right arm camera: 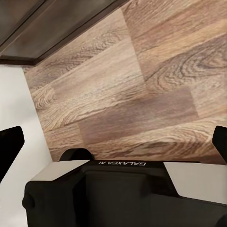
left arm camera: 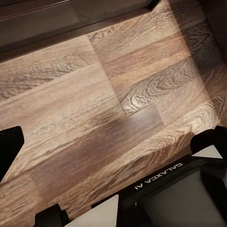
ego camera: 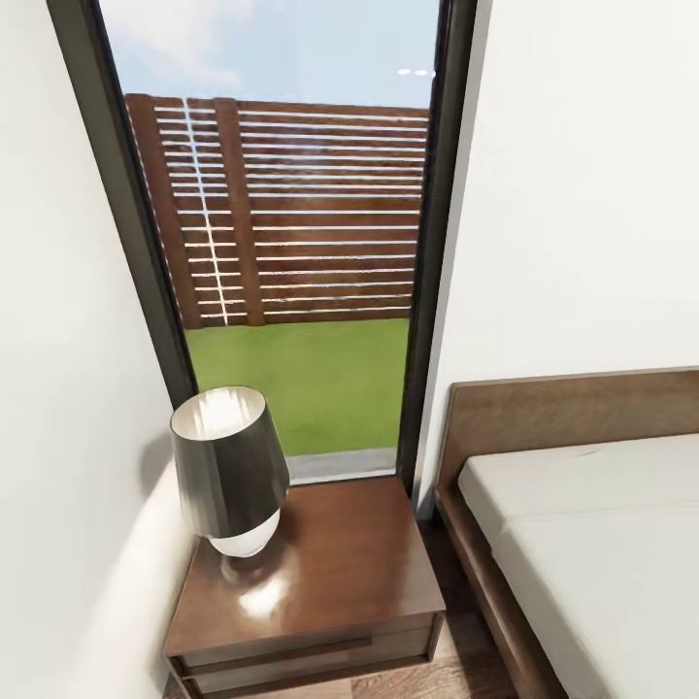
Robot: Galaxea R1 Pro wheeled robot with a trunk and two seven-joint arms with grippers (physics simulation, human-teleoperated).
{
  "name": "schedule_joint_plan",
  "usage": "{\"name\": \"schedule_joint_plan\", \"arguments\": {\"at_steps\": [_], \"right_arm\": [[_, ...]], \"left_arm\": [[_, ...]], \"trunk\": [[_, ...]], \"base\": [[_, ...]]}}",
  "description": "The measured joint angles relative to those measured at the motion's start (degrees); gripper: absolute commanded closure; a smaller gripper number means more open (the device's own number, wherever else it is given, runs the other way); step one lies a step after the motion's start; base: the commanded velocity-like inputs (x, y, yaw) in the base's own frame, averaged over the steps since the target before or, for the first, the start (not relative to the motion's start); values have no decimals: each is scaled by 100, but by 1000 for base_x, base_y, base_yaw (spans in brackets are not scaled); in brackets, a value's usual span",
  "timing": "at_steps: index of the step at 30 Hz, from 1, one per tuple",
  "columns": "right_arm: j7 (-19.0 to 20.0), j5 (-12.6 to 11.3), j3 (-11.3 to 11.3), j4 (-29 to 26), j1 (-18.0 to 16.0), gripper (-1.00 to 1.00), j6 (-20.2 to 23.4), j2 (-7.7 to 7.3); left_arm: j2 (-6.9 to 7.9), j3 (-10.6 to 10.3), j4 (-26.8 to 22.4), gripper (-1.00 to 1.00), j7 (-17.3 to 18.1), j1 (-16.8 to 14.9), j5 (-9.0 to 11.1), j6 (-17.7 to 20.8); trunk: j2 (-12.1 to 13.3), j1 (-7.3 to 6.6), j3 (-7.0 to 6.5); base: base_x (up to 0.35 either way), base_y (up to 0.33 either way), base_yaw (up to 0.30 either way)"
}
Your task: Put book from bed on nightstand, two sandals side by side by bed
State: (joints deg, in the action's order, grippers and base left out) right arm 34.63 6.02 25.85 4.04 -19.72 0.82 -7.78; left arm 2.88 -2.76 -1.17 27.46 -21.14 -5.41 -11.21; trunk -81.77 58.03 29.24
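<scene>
The nightstand (ego camera: 330, 573), dark reddish-brown with a glossy top, stands low in the head view between the left wall and the bed. The bed (ego camera: 602, 544) comes in from the right with its white mattress, brown headboard (ego camera: 573, 413) and dark frame. The book and the two sandals are out of view. My left gripper (left arm camera: 111, 142) hangs open over bare wood floor, with black fingertips (left arm camera: 9, 146) at the picture's sides. My right gripper (right arm camera: 116, 144) is open too, over the floor, holding nothing.
A dark-shaded lamp (ego camera: 228, 466) with a white base takes up the nightstand's back left corner. A tall glass window (ego camera: 291, 243) behind it shows lawn and a slatted fence. A white wall (ego camera: 68, 388) closes the left side. A narrow strip of floor (ego camera: 466, 660) separates nightstand and bed.
</scene>
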Motion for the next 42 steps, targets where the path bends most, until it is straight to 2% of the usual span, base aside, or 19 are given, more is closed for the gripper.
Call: {"name": "schedule_joint_plan", "arguments": {"at_steps": [11,42], "right_arm": [[-2,0,1,0,0,-100,-2,0],[-10,19,0,0,0,-100,-3,9]], "left_arm": [[1,0,0,-100,0,0,0,0],[1,0,0,-100,0,0,0,0]], "trunk": [[0,0,0],[1243,-680,-556]], "base": [[0,0,0],[0,0,0]]}}
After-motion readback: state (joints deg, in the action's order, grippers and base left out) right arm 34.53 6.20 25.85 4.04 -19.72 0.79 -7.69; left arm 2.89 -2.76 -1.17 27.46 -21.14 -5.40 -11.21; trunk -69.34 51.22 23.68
